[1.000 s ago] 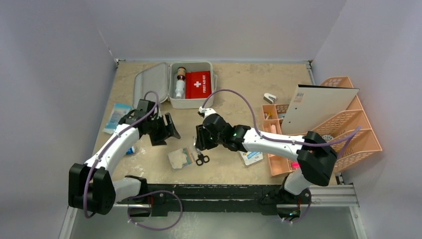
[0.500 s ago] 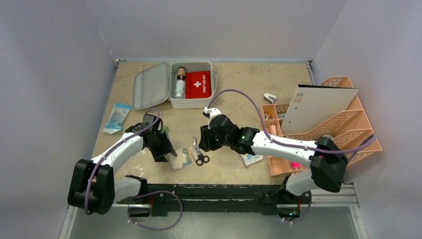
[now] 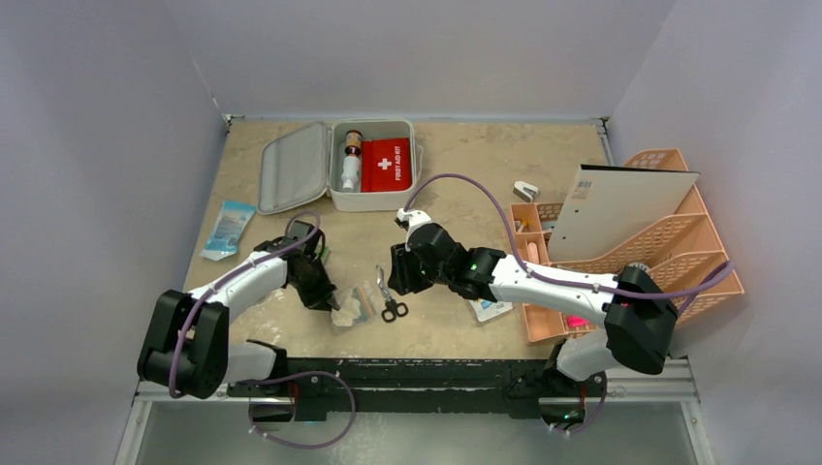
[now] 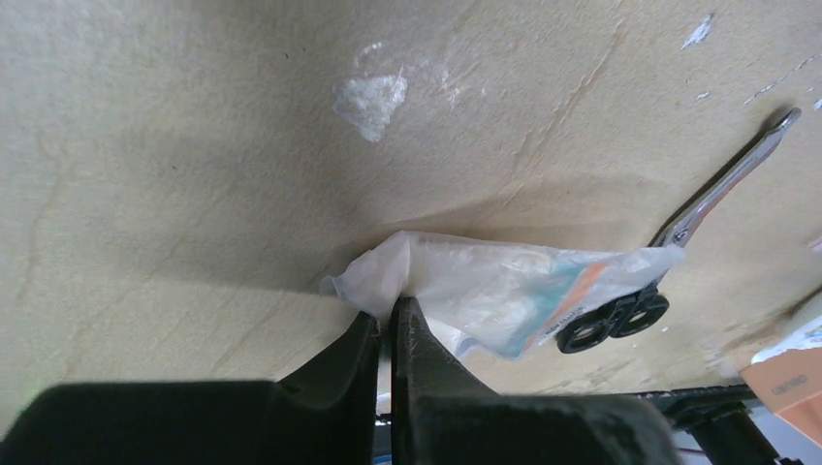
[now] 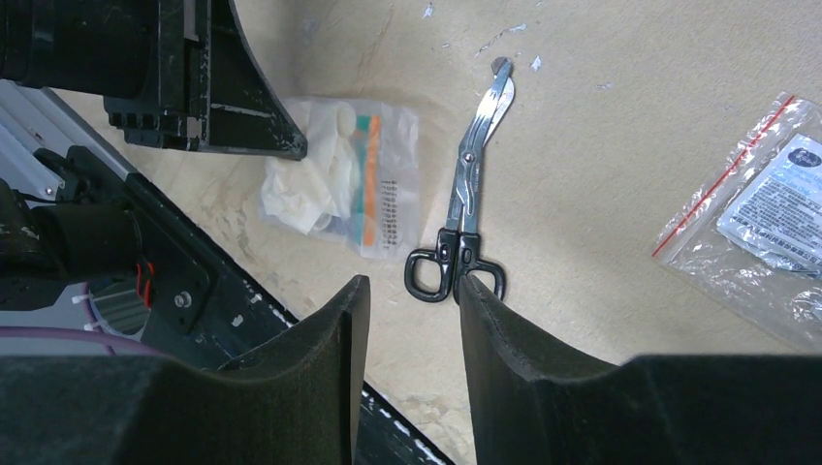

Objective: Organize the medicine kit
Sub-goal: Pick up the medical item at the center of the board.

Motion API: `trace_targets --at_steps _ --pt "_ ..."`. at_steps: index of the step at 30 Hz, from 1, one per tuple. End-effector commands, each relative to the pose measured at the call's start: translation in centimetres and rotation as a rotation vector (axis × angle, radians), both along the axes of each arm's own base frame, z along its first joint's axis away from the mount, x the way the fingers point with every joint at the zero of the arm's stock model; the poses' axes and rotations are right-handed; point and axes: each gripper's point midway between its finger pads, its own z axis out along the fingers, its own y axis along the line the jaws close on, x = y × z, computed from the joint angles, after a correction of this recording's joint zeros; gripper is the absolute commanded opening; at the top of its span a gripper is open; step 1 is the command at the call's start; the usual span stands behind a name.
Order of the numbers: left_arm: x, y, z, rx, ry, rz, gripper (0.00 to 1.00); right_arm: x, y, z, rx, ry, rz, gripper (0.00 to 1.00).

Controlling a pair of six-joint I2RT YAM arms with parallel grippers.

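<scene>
**Q:** From above, what's new?

**A:** My left gripper point(image 3: 325, 296) has swung in from the open table toward the near edge and clamped. A second ago its jaws stood wide. It now sits at the left corner of the clear packet point(image 3: 355, 307). My right gripper point(image 3: 395, 282) has barely shifted in the last half second and hovers by the scissors point(image 3: 389, 298). The medicine kit point(image 3: 372, 201) lies open at the far side, well apart from both hands, with a red pouch point(image 3: 386, 165) and a bottle point(image 3: 351, 167) inside.

**Q:** What does that mean for the job?

**A:** I judge the packet is caught and the carry to my right gripper comes next.

**Q:** And your left wrist view?

**A:** My fingers point(image 4: 361, 341) are pinched tight on one crumpled corner of the packet point(image 4: 494, 291). Only that corner is held, so it may slip. The packet covers part of the scissors' handles point(image 4: 613, 320), and I can't make out what it contains.

**Q:** Right wrist?

**A:** That hand's jaws stand partly apart and grasp nothing, with the scissors' loops point(image 5: 456, 271) just beyond the tips. I cannot tell whether they touch. A zip bag point(image 5: 766, 208) is cut off at the right edge. The kit shows in neither wrist view.
</scene>
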Motion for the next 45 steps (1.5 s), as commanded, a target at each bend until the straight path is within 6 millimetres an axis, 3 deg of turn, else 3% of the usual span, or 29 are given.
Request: trace_targets --at_steps 1,6,10,13,17,20,23,27,29,33,37,39,43,45 --pt "1.7 0.6 1.4 0.047 -0.081 -0.038 0.00 0.4 -0.1 1.5 0.024 -0.043 -0.003 0.41" --pt "4.2 -1.0 7.2 -0.033 -0.301 -0.216 0.00 -0.2 1.2 3.1 0.089 -0.043 0.063 0.45" --pt "5.9 -3.4 13.6 -0.157 -0.523 -0.352 0.00 -0.7 2.3 5.6 0.138 -0.061 0.136 0.57" --pt "6.4 -5.3 17.1 -0.245 -0.644 -0.482 0.00 -0.6 2.5 7.2 0.179 -0.065 0.148 0.65" --pt "6.0 -7.3 19.8 -0.361 -0.750 -0.627 0.00 -0.4 2.4 9.9 0.314 -0.038 0.167 0.76" --pt "5.6 -8.3 20.5 -0.434 -0.790 -0.694 0.00 0.2 1.5 12.3 0.447 0.006 0.167 0.84" --pt "4.9 -9.5 21.0 -0.543 -0.812 -0.731 0.00 1.0 0.3 12.6 0.474 0.062 0.106 0.84" --pt "4.8 -10.2 21.6 -0.598 -0.840 -0.738 0.00 1.9 -0.8 12.7 0.447 0.038 0.037 0.79" --pt "5.0 -10.0 21.4 -0.580 -0.837 -0.726 0.00 2.0 -0.7 13.0 0.452 0.025 0.052 0.72" --pt "5.5 -9.5 20.8 -0.536 -0.797 -0.694 0.00 2.1 -0.2 13.3 0.467 0.027 0.064 0.45" --pt "6.4 -9.4 20.8 -0.523 -0.802 -0.622 0.00 3.5 -0.2 13.5 0.449 0.002 0.004 0.11" --pt "6.7 -9.3 20.9 -0.511 -0.812 -0.599 0.08 4.0 -0.3 13.3 0.425 -0.014 -0.005 0.00" --pt "8.2 -7.6 21.3 -0.361 -0.827 -0.555 0.25 5.1 -0.8 13.2 0.333 -0.068 -0.008 0.00" --pt "8.8 -6.1 20.9 -0.248 -0.803 -0.530 0.41 6.3 -1.1 13.7 0.272 -0.135 -0.007 0.00"
